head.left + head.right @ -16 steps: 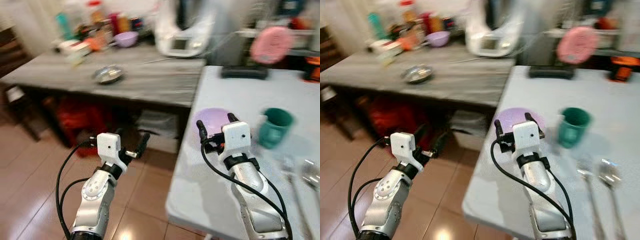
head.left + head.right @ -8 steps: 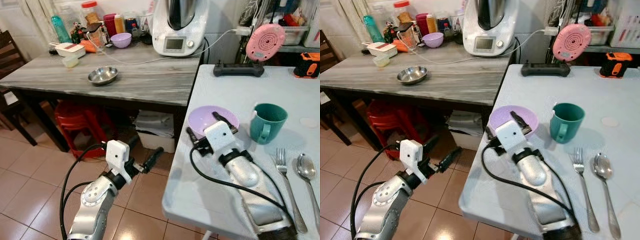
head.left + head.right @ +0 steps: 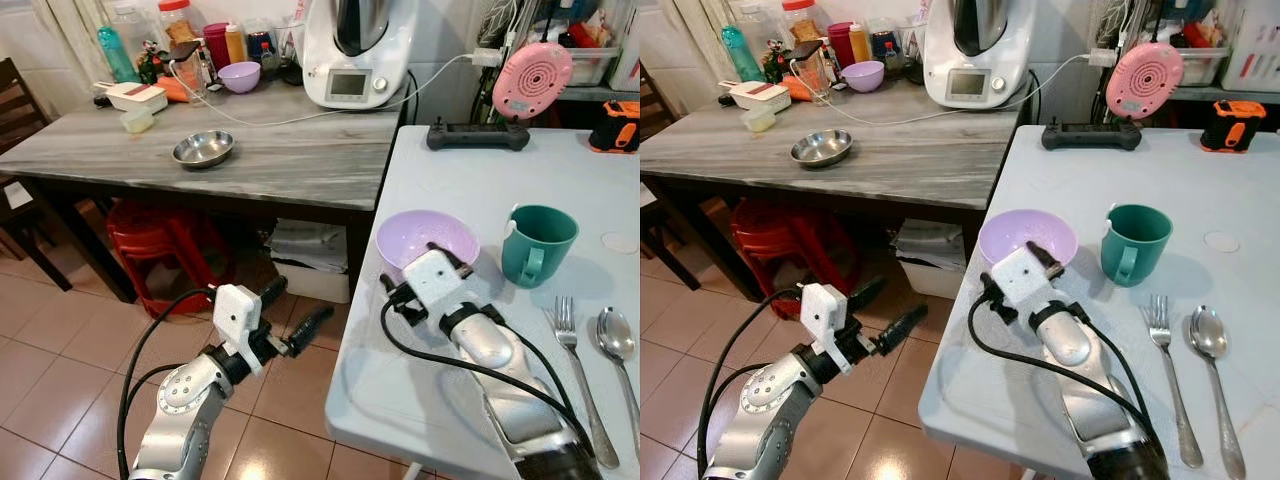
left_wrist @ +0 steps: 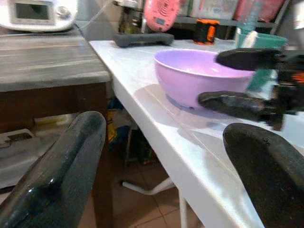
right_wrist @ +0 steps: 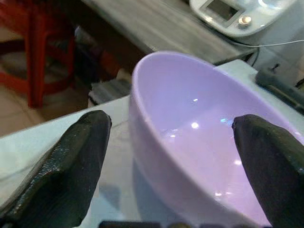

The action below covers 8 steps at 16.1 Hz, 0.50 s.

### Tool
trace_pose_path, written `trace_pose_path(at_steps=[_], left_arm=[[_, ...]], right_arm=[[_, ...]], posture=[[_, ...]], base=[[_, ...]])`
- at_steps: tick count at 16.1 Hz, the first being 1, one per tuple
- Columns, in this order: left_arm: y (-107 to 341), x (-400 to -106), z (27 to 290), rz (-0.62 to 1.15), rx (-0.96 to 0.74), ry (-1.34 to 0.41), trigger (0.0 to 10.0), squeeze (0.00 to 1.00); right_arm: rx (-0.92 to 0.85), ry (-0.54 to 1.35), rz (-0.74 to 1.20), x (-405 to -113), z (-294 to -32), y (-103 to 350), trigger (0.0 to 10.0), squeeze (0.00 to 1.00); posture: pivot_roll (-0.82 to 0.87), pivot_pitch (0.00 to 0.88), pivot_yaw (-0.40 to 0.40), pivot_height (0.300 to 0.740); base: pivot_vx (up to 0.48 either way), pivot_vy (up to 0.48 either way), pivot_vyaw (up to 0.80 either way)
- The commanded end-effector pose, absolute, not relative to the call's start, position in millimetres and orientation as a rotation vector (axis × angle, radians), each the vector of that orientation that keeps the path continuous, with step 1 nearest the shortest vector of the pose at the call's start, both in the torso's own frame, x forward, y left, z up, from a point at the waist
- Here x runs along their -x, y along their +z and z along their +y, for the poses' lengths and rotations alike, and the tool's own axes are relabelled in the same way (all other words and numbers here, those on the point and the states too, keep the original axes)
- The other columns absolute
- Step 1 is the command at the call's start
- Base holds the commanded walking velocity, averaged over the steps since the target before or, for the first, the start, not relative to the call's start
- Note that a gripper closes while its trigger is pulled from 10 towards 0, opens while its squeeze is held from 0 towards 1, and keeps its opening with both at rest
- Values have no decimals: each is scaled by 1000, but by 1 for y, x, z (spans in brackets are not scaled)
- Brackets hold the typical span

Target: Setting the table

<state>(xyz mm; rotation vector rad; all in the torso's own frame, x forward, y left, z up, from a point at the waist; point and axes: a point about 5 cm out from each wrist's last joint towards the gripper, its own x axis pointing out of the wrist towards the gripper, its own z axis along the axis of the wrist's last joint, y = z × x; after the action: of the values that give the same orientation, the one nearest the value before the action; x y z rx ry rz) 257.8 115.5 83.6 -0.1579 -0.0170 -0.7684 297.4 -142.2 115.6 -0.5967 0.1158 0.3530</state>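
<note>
White table (image 3: 470,400) | lilac bowl (image 3: 425,236) upright, mouth up | right gripper (image 3: 425,275) spread astride rim | left gripper (image 3: 290,315) spread.

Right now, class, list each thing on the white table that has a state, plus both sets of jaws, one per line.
purple bowl: upright, empty, near table edge
green mug: upright, beside the bowl
fork: lying flat
spoon: lying flat, beside the fork
right gripper: jaws open, straddling the bowl's rim
left gripper: jaws open, holding nothing, off the table
</note>
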Motion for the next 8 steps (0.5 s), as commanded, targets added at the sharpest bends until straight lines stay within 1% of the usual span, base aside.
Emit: trace_pose_path(at_steps=[1, 4, 5, 8], left_arm=[[85, -257, 118, -20, 128, -788, 10000, 0], [85, -256, 118, -19, 129, -798, 10000, 0], [84, -255, 116, -14, 132, -815, 10000, 0], [83, -252, 114, -11, 136, -852, 10000, 0]], right_arm=[[632, 359, 118, -301, -140, 116, 10000, 0], [658, 333, 138, -309, -147, 116, 10000, 0], [667, 343, 155, -311, -150, 113, 0, 0], [711, 369, 158, -312, -150, 111, 0, 0]], posture=[[-136, 0, 118, 740], [-134, 0, 117, 740], [-134, 0, 117, 740], [-132, 0, 116, 740]], base=[[0, 0, 0], [0, 0, 0], [0, 0, 0], [0, 0, 0]])
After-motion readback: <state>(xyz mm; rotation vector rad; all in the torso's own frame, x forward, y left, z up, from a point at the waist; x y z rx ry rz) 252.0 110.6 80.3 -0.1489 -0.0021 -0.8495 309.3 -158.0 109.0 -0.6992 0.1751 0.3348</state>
